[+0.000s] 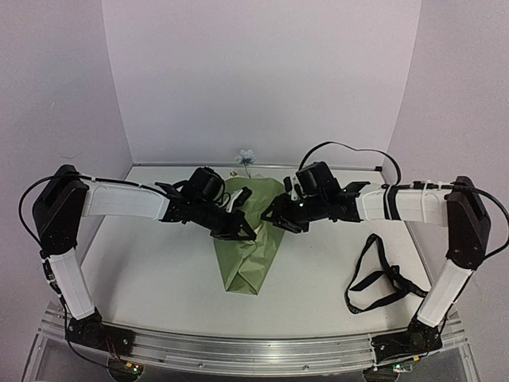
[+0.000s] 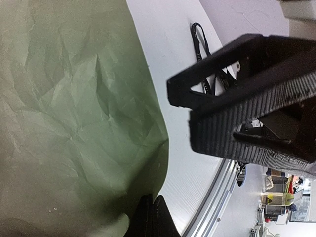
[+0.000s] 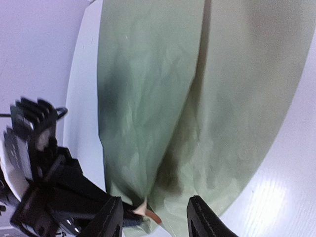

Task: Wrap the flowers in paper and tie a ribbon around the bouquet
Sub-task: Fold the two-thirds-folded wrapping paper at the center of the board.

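Observation:
The olive-green paper [image 1: 248,253] lies folded into a cone in the middle of the table, narrow end toward me. One pale blue bloom of the flowers [image 1: 246,157] pokes out past its far end; the other flowers are hidden inside. My left gripper [image 2: 153,211] is shut on the edge of the paper [image 2: 74,113] at the cone's middle. My right gripper [image 3: 157,218] stands open just over the folded paper [image 3: 207,98], with a tan corner of the paper's reverse side between its fingers. The black ribbon [image 1: 380,278] lies loose on the table to the right.
Both arms reach inward and their wrists nearly meet over the cone's upper half. The right gripper [image 2: 247,98] looms close in the left wrist view. The ribbon [image 2: 200,42] lies beyond it. White walls close the table at the back and sides.

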You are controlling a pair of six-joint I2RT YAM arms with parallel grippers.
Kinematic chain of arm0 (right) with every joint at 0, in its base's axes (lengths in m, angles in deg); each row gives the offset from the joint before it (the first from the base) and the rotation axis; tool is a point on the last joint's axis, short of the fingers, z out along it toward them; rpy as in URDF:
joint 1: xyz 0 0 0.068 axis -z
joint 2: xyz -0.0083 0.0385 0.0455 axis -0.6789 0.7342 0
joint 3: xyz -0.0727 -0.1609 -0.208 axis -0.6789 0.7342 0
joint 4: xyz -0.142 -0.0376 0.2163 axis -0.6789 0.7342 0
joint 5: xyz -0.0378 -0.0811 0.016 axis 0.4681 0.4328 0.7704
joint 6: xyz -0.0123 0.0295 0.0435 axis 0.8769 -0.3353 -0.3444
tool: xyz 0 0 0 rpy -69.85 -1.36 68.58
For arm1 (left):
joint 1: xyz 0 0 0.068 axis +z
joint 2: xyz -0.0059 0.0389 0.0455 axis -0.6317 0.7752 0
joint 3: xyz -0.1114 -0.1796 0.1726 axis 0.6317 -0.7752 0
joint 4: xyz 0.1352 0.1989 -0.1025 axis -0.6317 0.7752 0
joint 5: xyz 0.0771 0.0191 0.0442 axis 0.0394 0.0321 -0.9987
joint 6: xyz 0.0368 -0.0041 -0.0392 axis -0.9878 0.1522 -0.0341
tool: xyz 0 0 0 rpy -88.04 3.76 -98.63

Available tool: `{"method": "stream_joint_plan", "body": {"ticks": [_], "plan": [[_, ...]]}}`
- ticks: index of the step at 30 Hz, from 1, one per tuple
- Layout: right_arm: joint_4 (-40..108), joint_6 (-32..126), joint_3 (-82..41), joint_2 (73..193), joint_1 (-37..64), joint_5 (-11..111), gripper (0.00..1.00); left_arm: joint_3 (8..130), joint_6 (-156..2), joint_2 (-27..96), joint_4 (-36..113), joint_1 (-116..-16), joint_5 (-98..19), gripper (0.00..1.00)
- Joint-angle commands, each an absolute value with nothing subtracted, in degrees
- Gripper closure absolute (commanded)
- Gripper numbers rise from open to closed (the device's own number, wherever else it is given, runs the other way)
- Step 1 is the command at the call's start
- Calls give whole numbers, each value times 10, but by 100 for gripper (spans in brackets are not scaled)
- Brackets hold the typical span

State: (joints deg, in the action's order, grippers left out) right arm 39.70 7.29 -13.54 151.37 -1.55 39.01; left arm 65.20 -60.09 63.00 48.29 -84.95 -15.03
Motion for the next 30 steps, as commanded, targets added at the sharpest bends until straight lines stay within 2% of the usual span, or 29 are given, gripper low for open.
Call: {"method": "stream_joint_plan", "body": {"ticks": [1, 6, 10, 12, 14, 17, 19, 21, 25, 30], "plan": [[364, 33, -184, 1557, -6, 369, 53, 688, -618, 642, 494, -857, -154, 100], [360, 23, -201, 1590, -2, 365, 60, 703, -626, 652, 503, -864, -156, 100], [345, 26, -187, 1590, 8, 361, 78, 702, -624, 658, 504, -867, -160, 100], [337, 36, -180, 1590, 14, 347, 91, 696, -619, 655, 496, -870, -160, 97], [332, 45, -177, 1596, 21, 329, 100, 686, -612, 648, 485, -871, -161, 87], [304, 67, -166, 1605, 31, 299, 100, 666, -599, 624, 469, -872, -170, 65], [290, 81, -155, 1607, 38, 287, 100, 648, -591, 604, 462, -872, -175, 57], [279, 96, -142, 1606, 42, 276, 100, 626, -581, 581, 450, -871, -180, 54], [263, 122, -121, 1602, 45, 261, 100, 596, -568, 563, 442, -871, -185, 61], [258, 131, -107, 1605, 53, 269, 100, 563, -547, 585, 430, -871, -157, 79]]}}
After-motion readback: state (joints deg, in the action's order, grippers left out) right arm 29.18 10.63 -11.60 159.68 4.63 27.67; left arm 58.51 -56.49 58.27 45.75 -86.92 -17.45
